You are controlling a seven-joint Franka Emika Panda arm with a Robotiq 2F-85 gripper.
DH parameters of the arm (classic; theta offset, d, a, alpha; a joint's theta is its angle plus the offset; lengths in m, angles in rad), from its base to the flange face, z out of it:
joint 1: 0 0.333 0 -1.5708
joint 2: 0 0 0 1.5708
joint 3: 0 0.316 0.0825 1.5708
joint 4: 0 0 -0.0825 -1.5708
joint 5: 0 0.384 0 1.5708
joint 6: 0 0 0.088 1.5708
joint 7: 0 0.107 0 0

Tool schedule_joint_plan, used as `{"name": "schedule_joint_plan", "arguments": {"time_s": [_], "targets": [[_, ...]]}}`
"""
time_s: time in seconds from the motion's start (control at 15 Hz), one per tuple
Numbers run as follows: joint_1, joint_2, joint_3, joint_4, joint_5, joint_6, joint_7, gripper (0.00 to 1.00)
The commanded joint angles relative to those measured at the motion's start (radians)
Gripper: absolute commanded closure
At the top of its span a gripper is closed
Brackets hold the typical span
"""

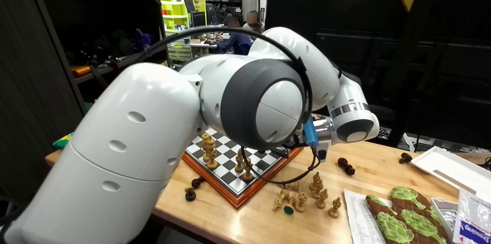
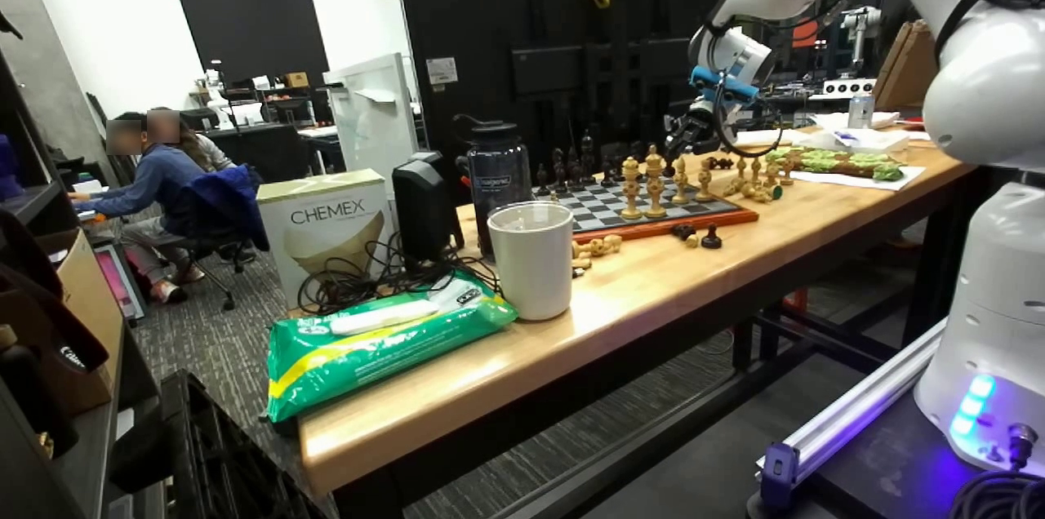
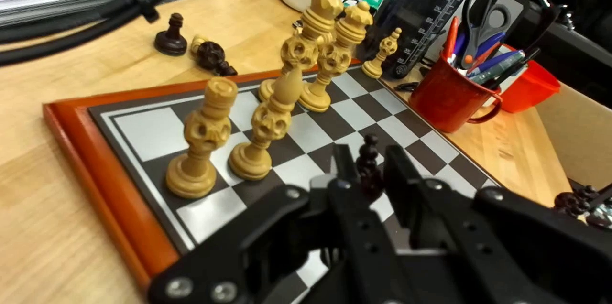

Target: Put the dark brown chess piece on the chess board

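The dark brown chess piece (image 3: 368, 153) stands head-up between the fingertips of my gripper (image 3: 368, 147) in the wrist view. Its base fills the narrow gap and appears gripped; I cannot tell whether it touches the board. The chess board (image 3: 122, 199) lies beneath, with its reddish-brown border and checkered squares. The board also shows in both exterior views (image 1: 236, 201) (image 2: 718, 221). My gripper hangs over the board's right part in an exterior view (image 1: 282, 152), partly hidden by the arm. It is also over the board's far right part there (image 2: 679, 135).
Pale tan pieces (image 3: 198, 139) stand on the board near the gripper. Loose dark pieces (image 3: 170, 38) (image 1: 346, 166) and pale pieces (image 1: 300, 202) lie around it. A red mug of pens (image 3: 444, 91) and a tall bottle (image 3: 420, 17) stand beside the board. An oven mitt (image 1: 408, 213) lies right.
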Motion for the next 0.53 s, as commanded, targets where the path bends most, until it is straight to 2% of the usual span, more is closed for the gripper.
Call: {"name": "schedule_joint_plan", "arguments": {"time_s": [0.0,0.47], "targets": [[-0.007,0.030,0.005,0.048,0.006,0.009,0.012,0.95],[-0.009,0.054,0.007,0.061,0.003,0.035,0.021,0.95]]}}
